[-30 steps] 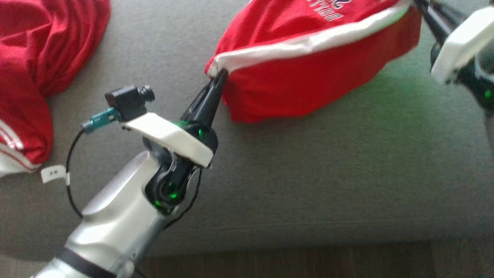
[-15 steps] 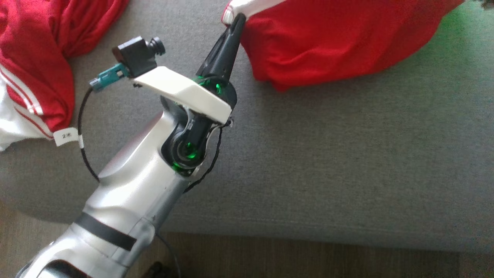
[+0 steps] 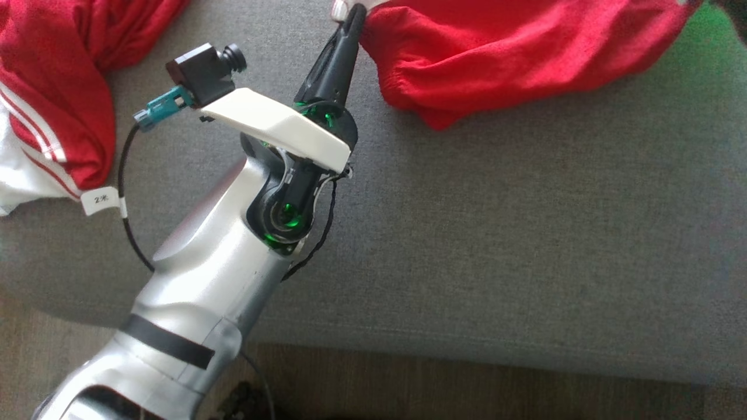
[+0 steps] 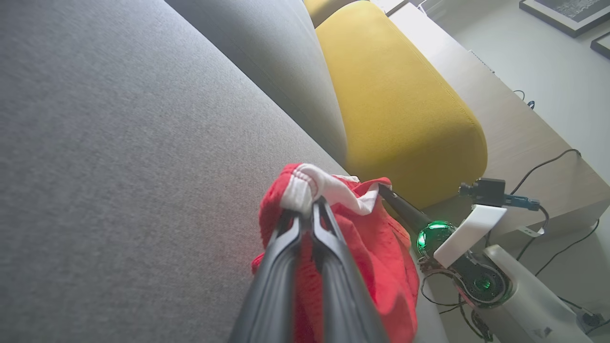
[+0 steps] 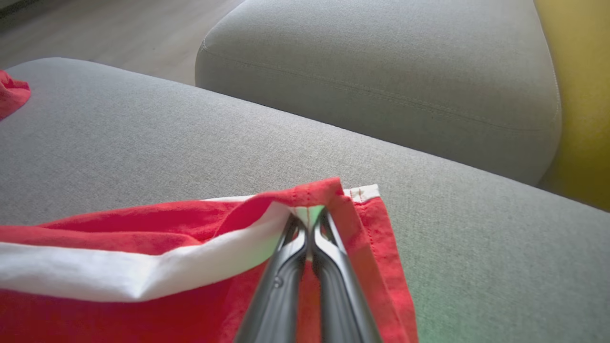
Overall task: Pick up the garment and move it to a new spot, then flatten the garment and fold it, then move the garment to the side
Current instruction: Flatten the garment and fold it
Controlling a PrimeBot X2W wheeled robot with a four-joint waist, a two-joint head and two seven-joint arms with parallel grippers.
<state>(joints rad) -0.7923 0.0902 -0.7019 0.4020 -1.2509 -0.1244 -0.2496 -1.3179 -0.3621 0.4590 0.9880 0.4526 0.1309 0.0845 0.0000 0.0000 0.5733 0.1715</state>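
garment point(image 3: 513, 58) hangs over a grey sofa point(image 3: 525, 245), left hand point(image 3: 354, 13) and right hand point(image 5: 310, 218) each pinching a trimmed corner; best held taut and level while lowering.

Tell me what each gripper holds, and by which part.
Both hold the garment: the left gripper pinches a bunched white-trimmed corner, the right gripper a corner where red hem meets white band.
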